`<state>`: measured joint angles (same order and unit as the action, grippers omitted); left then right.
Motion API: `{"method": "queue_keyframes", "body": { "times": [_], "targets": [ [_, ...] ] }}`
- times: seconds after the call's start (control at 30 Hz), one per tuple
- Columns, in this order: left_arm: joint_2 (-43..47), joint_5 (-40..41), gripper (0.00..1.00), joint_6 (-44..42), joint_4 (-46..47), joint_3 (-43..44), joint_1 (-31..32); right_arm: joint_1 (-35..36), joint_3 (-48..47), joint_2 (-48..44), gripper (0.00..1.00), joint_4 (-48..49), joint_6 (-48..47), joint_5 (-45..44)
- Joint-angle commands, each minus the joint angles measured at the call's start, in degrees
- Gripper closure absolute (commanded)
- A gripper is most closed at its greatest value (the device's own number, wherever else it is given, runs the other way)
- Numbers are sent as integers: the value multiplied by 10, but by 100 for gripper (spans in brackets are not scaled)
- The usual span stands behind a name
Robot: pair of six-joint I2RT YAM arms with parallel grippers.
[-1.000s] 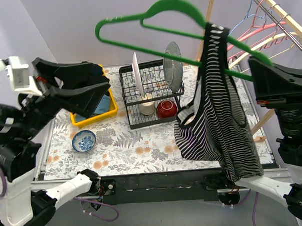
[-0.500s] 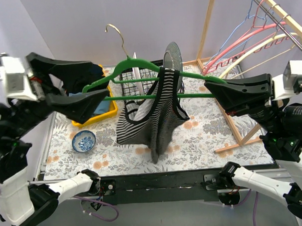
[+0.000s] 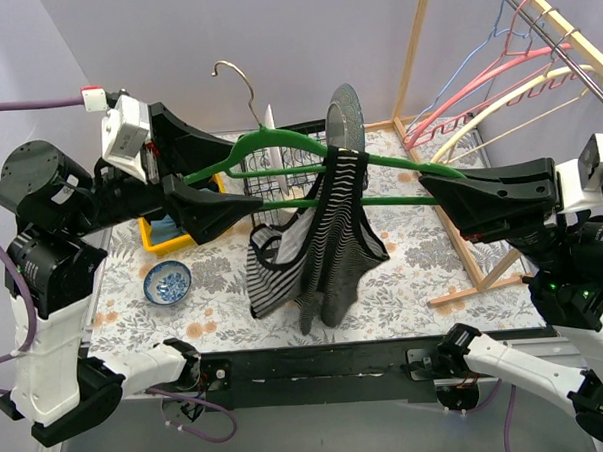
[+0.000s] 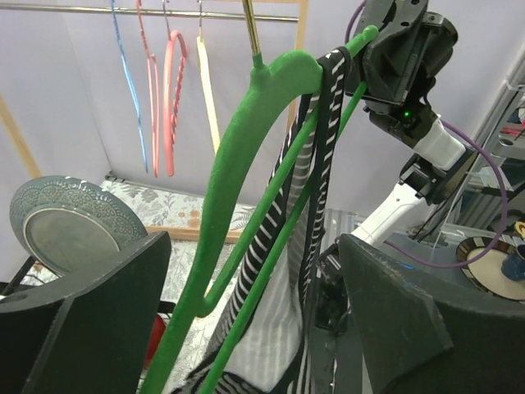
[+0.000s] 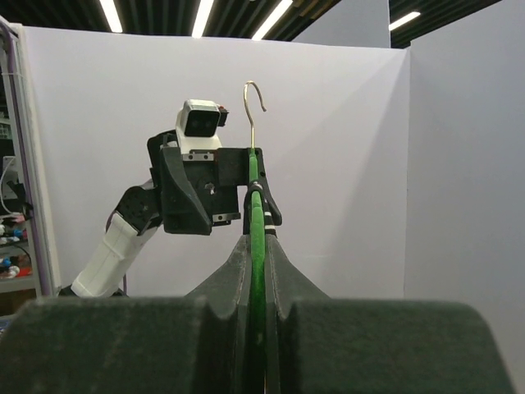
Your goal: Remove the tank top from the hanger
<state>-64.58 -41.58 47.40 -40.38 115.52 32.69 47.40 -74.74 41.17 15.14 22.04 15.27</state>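
The end of the green hanger [image 3: 278, 139] sits between the spread jaws of the left gripper [image 3: 244, 178], with room on either side. Just past the tips, only bare green bars lead to the tank top [image 3: 327, 235]. A dish rack [image 3: 291, 176] stands behind it and a yellow bin [image 3: 157, 237] sits below. Bare bench [image 3: 414, 271] lies under the right gripper [image 3: 430, 185], with a wooden rail [image 3: 414, 51] beside it.

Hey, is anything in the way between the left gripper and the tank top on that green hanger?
Nothing visible besides the hanger itself. The open left gripper straddles its left end, and only green bars run from there to the tank top draped mid-hanger. The right gripper holds the far end.
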Motion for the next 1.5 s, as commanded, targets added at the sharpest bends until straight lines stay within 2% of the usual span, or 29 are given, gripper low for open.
{"method": "queue_keyframes", "body": {
  "times": [0.0, 0.13, 0.17, 0.3, 0.37, 0.4, 0.47, 0.67, 0.83, 0.93, 0.97, 1.07, 1.13, 1.17, 1.3, 1.47],
  "targets": [
    [14, -34, 21, 3, 7, -13, -3, 3, -3, -6, 99, 89, 22, 2],
    [14, -60, 37, 8, 27, -19, -2, 3, -1, -11, 99, 86, 21, -1],
    [13, -66, 48, 9, 30, -18, -3, 3, -1, -12, 99, 83, 17, -2],
    [10, -97, 76, 26, 50, -27, -2, 3, 7, -22, 99, 75, 8, -16],
    [11, -116, 84, 28, 57, -35, -2, 3, 11, -25, 99, 76, 8, -17],
    [12, -119, 93, 30, 60, -40, -3, 3, 12, -25, 99, 76, 8, -18],
    [16, -123, 100, 34, 70, -55, -2, 3, 12, -27, 99, 76, 7, -20],
    [30, -121, 100, 38, 85, -93, -2, 3, 26, -30, 99, 59, -14, -33],
    [43, -90, 100, -5, 55, -110, -3, 3, 28, -49, 99, -26, -59, -125],
    [42, -64, 100, -33, 21, -94, -2, 3, 17, -65, 78, -67, -71, -150],
    [40, -54, 100, -39, 10, -89, -2, 3, 12, -72, 61, -107, -79, -169],
    [36, -14, 100, -63, -26, -77, -2, 3, -25, -76, 40, -200, -81, -204],
    [37, 3, 100, -68, -38, -78, -2, 2, -46, -73, 32, -244, -81, -214],
    [38, 4, 100, -68, -38, -78, -2, 3, -72, -67, 24, -263, -81, -216],
    [38, 15, 100, -71, -39, -79, -2, 3, -146, -39, 20, -364, -82, -217],
    [32, 12, 100, -77, -43, -81, -3, 3, -226, 14, 20, -409, -96, -157]
  ]
}}
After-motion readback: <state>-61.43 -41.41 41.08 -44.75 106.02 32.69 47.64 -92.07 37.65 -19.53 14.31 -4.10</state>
